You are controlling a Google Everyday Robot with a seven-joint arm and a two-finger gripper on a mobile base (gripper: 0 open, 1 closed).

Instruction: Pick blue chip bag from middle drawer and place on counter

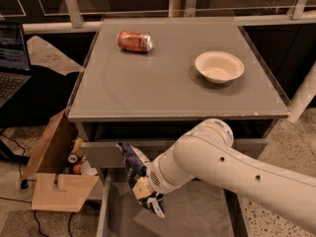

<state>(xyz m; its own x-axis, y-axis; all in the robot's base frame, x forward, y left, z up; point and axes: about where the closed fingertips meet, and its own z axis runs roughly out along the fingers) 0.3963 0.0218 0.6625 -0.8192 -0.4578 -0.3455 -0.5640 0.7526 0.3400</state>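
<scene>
The gripper (143,186) sits at the end of my white arm, over the left part of the open middle drawer (197,218). It is shut on the blue chip bag (133,163), a crumpled dark-blue foil bag with white patches. The bag stands upright in the grip, lifted above the drawer floor, its top level with the drawer front just below the counter (163,78). The counter's pale front edge lies just above the bag.
An orange-red soda can (135,41) lies on its side at the counter's back left. A white bowl (218,66) stands at the back right. An open cardboard box (57,167) with small items stands on the floor to the left. A laptop (12,58) is at the far left.
</scene>
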